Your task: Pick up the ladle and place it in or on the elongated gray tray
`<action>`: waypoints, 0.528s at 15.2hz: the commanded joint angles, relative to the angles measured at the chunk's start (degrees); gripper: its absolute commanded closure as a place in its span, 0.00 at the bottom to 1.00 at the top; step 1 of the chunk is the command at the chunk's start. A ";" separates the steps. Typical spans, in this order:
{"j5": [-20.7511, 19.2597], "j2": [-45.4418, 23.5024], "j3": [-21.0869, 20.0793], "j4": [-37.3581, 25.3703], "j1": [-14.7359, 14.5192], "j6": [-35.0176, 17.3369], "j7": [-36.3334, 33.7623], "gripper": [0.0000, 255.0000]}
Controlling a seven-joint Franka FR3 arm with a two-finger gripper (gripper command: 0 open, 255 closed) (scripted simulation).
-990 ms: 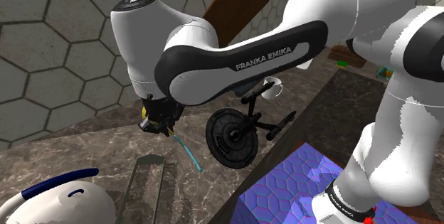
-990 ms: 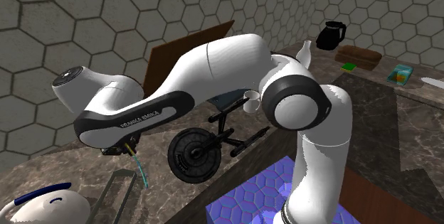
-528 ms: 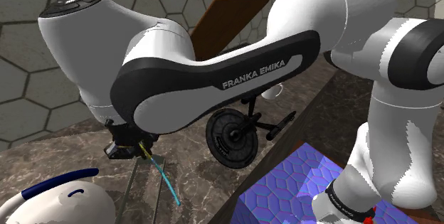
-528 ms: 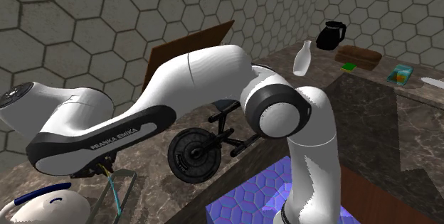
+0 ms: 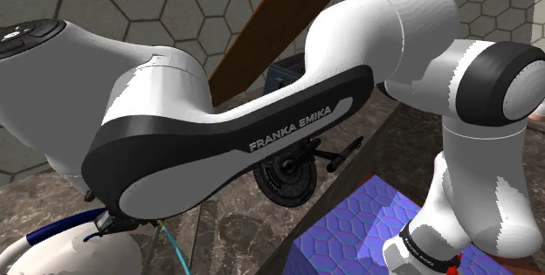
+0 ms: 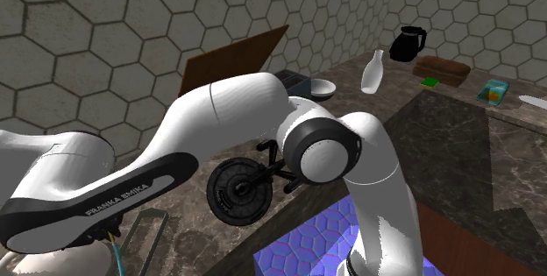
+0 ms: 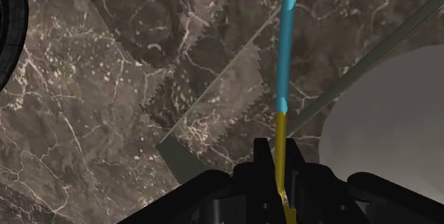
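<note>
1. Arm [image 5: 262, 134]: white, stretches down to the shoulder view's lower left.
2. Tray [image 7: 206, 123]: grey, thin-rimmed, lies on the dark marble counter [image 7: 92, 116].
3. Ladle [image 7: 286, 52]: slim teal shaft, mustard grip end; hangs over the tray.
4. Gripper [image 7: 274, 162]: black fingers pinch the mustard end.

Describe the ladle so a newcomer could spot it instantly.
On the dark marble counter, a gray tray lies beside a white vessel. Over it the black claw clasps the ladle: a thin rod, yellow at the grip, teal beyond, unlike its dull neighbours.
</note>
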State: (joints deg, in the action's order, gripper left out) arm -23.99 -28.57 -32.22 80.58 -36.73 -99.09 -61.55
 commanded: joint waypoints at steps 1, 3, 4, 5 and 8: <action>-0.22 -0.25 0.08 1.27 0.05 -1.42 -0.50 1.00; -0.45 -0.54 0.20 2.40 0.16 -2.75 -0.85 1.00; -0.58 -0.70 0.26 2.94 0.20 -3.40 -1.02 1.00; -0.72 -0.87 0.32 3.46 0.24 -4.05 -1.20 1.00; -1.17 -1.47 0.55 4.92 0.31 -5.94 -1.75 1.00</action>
State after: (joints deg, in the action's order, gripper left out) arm -25.07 -30.07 -31.72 84.57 -36.62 -104.14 -63.14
